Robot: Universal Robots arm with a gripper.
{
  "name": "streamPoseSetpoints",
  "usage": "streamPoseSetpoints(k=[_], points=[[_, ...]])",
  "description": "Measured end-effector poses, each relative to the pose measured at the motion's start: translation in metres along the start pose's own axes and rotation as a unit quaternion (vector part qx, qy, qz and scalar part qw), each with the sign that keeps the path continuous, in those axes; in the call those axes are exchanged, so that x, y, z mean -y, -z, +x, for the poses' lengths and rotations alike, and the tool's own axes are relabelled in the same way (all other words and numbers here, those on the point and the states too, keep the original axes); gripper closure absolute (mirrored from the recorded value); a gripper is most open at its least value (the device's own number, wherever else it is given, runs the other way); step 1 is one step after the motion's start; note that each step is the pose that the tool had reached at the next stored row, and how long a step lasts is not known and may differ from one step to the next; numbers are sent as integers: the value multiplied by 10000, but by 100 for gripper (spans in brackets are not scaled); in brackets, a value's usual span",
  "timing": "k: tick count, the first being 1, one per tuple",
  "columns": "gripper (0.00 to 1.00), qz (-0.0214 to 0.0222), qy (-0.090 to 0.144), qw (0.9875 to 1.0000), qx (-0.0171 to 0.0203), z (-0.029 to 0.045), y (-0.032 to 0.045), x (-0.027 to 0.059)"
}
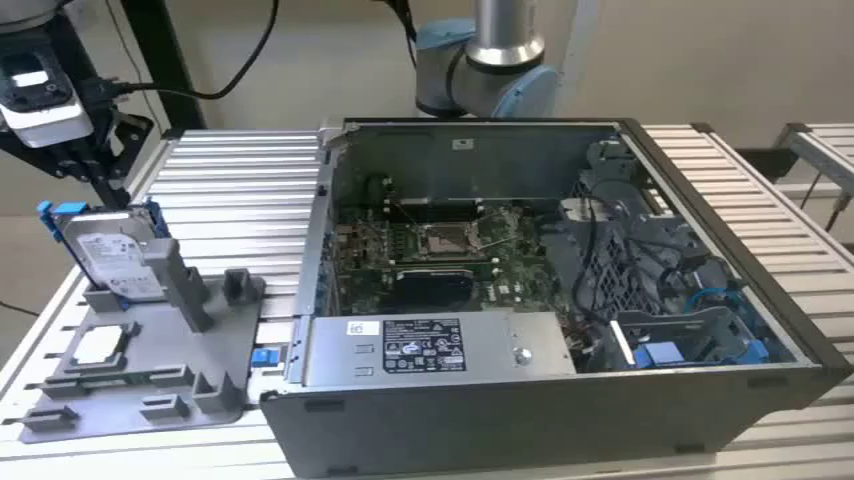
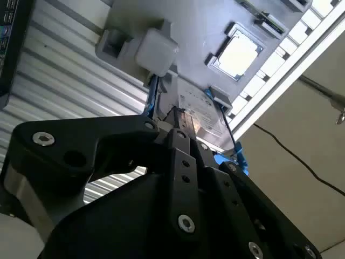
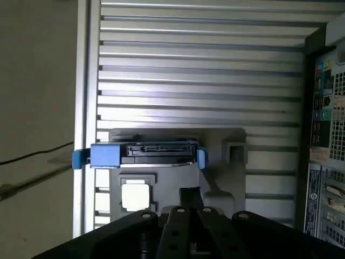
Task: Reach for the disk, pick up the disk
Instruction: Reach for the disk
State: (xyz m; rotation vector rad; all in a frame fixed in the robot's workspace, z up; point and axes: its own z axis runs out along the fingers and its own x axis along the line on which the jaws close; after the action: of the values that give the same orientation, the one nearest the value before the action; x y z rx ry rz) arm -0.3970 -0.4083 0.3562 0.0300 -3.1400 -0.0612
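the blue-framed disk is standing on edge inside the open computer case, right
No: the disk stands on edge in the grey holder beside the open computer case, not inside it, as the exterior view shows.

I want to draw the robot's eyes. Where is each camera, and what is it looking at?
Exterior view: off the arm, looking down across the table at the open computer case; shows an arm joint and the gripper above the disk.
First wrist view: on the arm, looking down past the gripper at the disk's top edge.
Second wrist view: on the arm, looking along the gripper at the disk's labelled face.
Shared: all three show gripper and disk.
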Motion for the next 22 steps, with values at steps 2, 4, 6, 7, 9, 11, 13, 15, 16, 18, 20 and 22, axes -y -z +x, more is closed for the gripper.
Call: streamPoseSetpoints(k=[2, 4, 6, 7, 9, 11, 13, 15, 16, 18, 20, 22], points=[[100, -1, 0, 10000, 0, 0, 0, 0], [100, -1, 0, 10000, 0, 0, 0, 0], [100, -2, -1, 10000, 0, 0, 0, 0], [100, -2, -1, 10000, 0, 1, 0, -1], [100, -2, 0, 10000, 0, 0, 0, 0], [100, -2, 0, 10000, 0, 0, 0, 0], [100, -2, 1, 10000, 0, 1, 0, 1], [100, -2, 0, 10000, 0, 29, -1, 0], [100, -2, 0, 10000, 2, 57, -1, -4], [100, -2, 1, 10000, 2, 135, -2, -30], [100, -2, 0, 10000, 4, 222, -5, -67], [100, -2, 1, 10000, 4, 287, -8, -123]])
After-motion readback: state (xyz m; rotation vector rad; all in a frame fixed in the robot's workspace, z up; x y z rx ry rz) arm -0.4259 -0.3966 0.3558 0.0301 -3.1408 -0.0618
